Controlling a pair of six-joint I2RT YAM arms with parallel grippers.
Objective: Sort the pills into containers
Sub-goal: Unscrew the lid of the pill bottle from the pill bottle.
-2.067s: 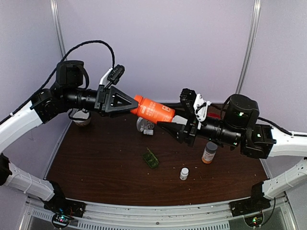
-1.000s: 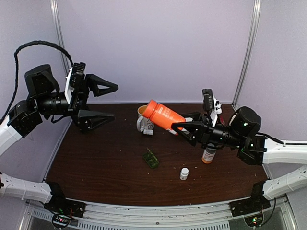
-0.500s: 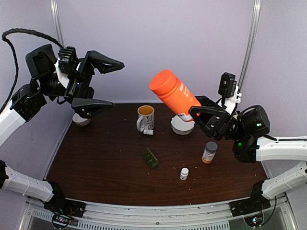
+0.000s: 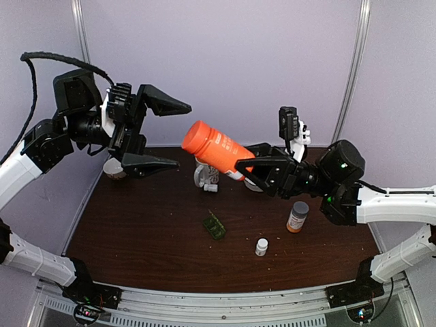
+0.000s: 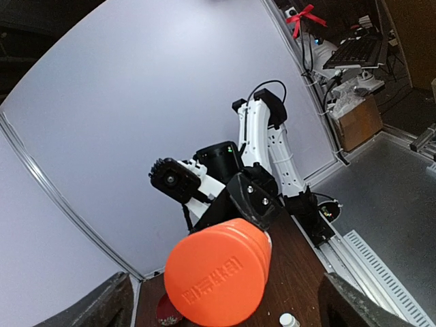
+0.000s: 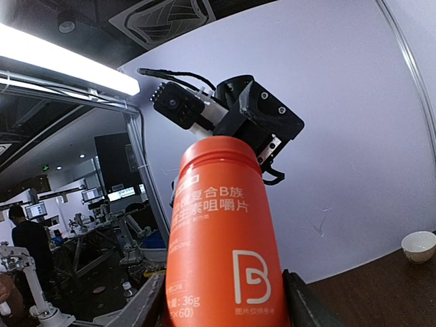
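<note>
- Orange all over, the big bottle [image 4: 216, 154] is hanging in the air over the back part of the table [image 4: 136, 231]. The right gripper [image 4: 246, 170] is pinching it around the lower body, so the cap is pointing toward the other arm.
- Just in front of that cap the left gripper [image 4: 182, 135] is waiting with its fingers spread fully wide, and it is touching nothing.
- Down on the table, near the middle, the green pill box [image 4: 215, 225] is lying well below both grippers (from above I cannot tell whether its lid is open).
- I am guessing that the next move is taking the cap with the left fingers. If they are closing off-centre, the cap may slip out, or the big bottle may turn inside the right grip.
- Only the bottom part is being held, so a hard twist could push the big bottle loose. It would then be falling toward the mug [image 4: 202, 174] or the pill box.
- If the cap is coming off while the big bottle is lying almost sideways like this, pills could be spilling on the table and not into the compartments.
- Near the pill box the small white bottle [image 4: 261, 246] and the brown bottle [image 4: 297, 216] are standing, and a dropped bottle could knock them over.
</note>
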